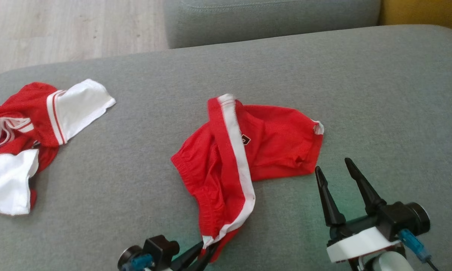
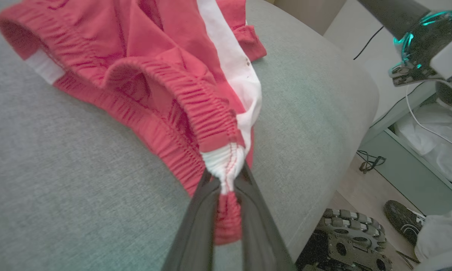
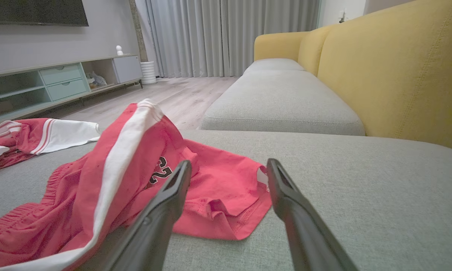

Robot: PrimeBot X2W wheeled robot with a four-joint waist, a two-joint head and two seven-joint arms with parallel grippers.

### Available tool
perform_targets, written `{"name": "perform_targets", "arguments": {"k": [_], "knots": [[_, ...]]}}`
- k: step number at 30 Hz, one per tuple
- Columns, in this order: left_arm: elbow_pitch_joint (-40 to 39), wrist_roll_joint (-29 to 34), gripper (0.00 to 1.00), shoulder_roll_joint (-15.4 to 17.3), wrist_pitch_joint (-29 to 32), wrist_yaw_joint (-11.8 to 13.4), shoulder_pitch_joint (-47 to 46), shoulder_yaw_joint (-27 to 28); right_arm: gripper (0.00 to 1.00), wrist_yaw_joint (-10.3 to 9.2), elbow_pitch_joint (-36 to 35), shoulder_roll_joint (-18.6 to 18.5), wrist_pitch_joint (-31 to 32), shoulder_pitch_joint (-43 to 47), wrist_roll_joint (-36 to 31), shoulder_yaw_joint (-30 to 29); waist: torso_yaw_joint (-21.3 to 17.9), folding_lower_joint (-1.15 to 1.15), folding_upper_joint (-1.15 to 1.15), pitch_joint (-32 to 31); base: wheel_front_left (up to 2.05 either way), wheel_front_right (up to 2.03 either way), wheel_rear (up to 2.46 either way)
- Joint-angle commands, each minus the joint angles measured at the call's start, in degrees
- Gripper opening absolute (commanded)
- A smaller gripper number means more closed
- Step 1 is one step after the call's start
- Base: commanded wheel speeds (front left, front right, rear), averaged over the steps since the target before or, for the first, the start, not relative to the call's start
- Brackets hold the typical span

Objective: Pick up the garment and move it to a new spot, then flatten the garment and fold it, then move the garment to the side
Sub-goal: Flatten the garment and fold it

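The red shorts point(image 1: 271, 143) lie crumpled on the grey sofa seat point(image 1: 361, 94), and their elastic waistband runs straight into the left gripper point(image 1: 205, 250). The left wrist view shows the left gripper's two dark fingers point(image 2: 256, 210) pinched tight on the waistband's white end, where the broad white side stripe point(image 1: 239, 150) meets the red gathers. The rest of the shorts spreads up and away from that gripper. The right gripper point(image 1: 333, 165) holds nothing. Its jaws stand wide apart just beside the shorts' hem, and the near corner of the red leg lies just ahead of its left finger. In the right wrist view, black numerals point(image 3: 160, 171) edged in white sit on the leg just beyond that finger. One reads as a 2, while a fold hides part of the print, so I cannot tell the whole number. A red and white jersey point(image 1: 41, 120) lies well off to the left of both grippers, apart from the shorts.
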Motion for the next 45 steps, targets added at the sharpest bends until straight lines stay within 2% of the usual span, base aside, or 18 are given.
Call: {"name": "perform_targets", "arguments": {"k": [1, 6, 10, 19, 24, 28, 34, 40, 43, 45], "knots": [[-1.1, 0.1, 0.00, 0.4, -0.8, 0.6, -2.3, 2.0, 1.00, 0.44, -1.6, -0.4, -0.4, -2.4, 0.3, 1.5, 0.7, 0.00, 0.00, 0.0, 0.00, 0.00, 0.00], [0.6, 1.0, 0.00, 0.8, -1.0, 1.7, -1.6, 1.4, 1.00, 0.44, -0.4, -2.6, -0.4, -4.5, 2.9, 4.7, 3.6, 0.00, 0.00, 0.2, 0.00, 0.00, 0.00], [2.2, 2.0, 0.00, 1.5, -2.2, 3.4, -2.3, 2.4, 1.00, 0.44, 2.9, -7.7, -0.4, -9.1, 7.0, 10.2, 6.2, 0.00, 0.00, 0.9, 0.00, 0.00, 0.00], [7.8, 2.9, 0.00, 4.2, -5.3, 5.6, -5.8, 6.1, 1.00, 0.44, 5.5, -21.7, -0.4, -20.8, 25.6, 28.2, 10.3, 0.00, 0.00, 3.9, 0.00, 0.00, 0.00], [11.7, 3.6, 0.00, 5.5, -5.7, 5.4, -8.2, 6.8, 1.00, 0.44, 6.3, -26.7, -0.4, -30.0, 37.6, 39.3, 11.7, 0.00, 0.00, 6.0, 0.00, 0.00, 0.00], [14.4, 4.1, 0.00, 5.6, -6.3, 4.8, -10.4, 7.0, 1.00, 0.44, 8.8, -28.7, 4.0, -39.9, 48.8, 48.1, 13.1, 0.00, 0.00, 7.7, 0.00, 0.00, 0.00], [16.1, 4.9, 0.00, 3.5, -7.7, 4.0, -14.7, 6.8, 1.00, 0.44, 14.3, -28.8, 12.8, -53.7, 55.7, 59.8, 15.9, 0.00, 0.00, 10.6, 0.00, 0.00, 0.00], [17.0, 5.8, 0.00, 1.6, -8.2, 3.2, -17.3, 5.8, 1.00, 0.44, 17.9, -27.7, 17.8, -59.1, 60.2, 62.5, 18.5, 0.00, 0.00, 13.0, 0.00, 0.00, 0.00], [17.4, 6.2, 0.00, 0.4, -8.3, 2.7, -18.7, 5.1, 1.00, 0.44, 18.4, -27.3, 20.5, -60.2, 60.3, 63.0, 19.7, 0.00, 0.00, 14.1, 0.00, 0.00, 0.00], [17.6, 6.2, 0.00, -0.1, -8.5, 2.5, -19.4, 4.9, 1.00, 0.44, 17.6, -26.8, 23.7, -59.9, 58.1, 63.0, 20.2, 0.00, 0.00, 14.6, 0.00, 0.00, 0.00]]}}
